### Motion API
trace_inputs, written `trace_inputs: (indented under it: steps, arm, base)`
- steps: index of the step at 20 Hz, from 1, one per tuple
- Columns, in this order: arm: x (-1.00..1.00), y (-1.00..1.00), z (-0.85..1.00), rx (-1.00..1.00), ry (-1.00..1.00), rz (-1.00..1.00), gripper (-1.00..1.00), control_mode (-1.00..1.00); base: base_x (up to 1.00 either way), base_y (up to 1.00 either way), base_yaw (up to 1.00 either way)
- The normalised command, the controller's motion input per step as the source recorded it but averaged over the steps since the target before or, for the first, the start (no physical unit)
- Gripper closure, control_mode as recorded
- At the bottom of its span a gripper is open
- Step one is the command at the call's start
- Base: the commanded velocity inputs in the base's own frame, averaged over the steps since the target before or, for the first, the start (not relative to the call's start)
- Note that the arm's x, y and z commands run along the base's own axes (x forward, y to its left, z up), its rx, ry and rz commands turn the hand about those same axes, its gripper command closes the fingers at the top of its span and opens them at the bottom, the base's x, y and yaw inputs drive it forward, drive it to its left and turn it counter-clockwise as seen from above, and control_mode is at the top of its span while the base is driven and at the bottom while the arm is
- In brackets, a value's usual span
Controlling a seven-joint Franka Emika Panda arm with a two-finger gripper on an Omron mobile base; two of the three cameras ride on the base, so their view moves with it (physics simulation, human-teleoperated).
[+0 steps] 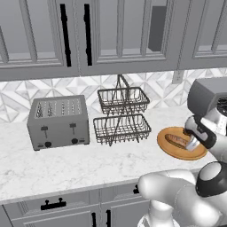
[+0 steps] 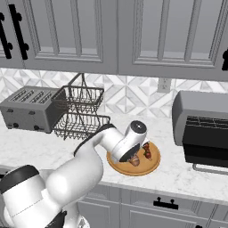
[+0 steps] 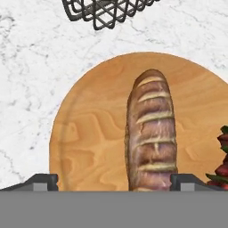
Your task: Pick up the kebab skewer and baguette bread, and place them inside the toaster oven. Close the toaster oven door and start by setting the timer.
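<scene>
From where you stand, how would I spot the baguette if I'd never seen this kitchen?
Find the round wooden board on the marble counter, between the wire basket rack and the toaster oven. The baguette lies on it: a long golden-brown loaf with pale slashes, unlike the dark red kebab skewer beside it.

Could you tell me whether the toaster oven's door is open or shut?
Open: the grey metal toaster oven's black glass door hangs tilted outward, its bar handle lowest.

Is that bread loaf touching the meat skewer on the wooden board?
Apart. The hand view shows bare wood between the baguette bread and the kebab skewer on the wooden board.
</scene>
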Motion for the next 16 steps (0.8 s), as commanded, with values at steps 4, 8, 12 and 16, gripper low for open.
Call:
trace_inputs:
  steps: [4,8,12,16]
  arm:
    - [0.26,-0.03,-0.14,-0.02,0.0,-0.05,-1.0,-1.0]
    - [0.24,-0.19,-0.01,-0.08,0.0,-0.07,-1.0,-1.0]
    - [0.04,-0.07,-0.31,-0.12,0.0,-0.03,-1.0,-1.0]
    - [0.01,0.0,-0.43,-0.11,0.0,-0.05,-1.0,-1.0]
  base:
    - [0.0,0.0,0.0]
    - [0.0,0.0,0.0]
    - [0.0,0.0,0.0]
    - [0.0,0.0,0.0]
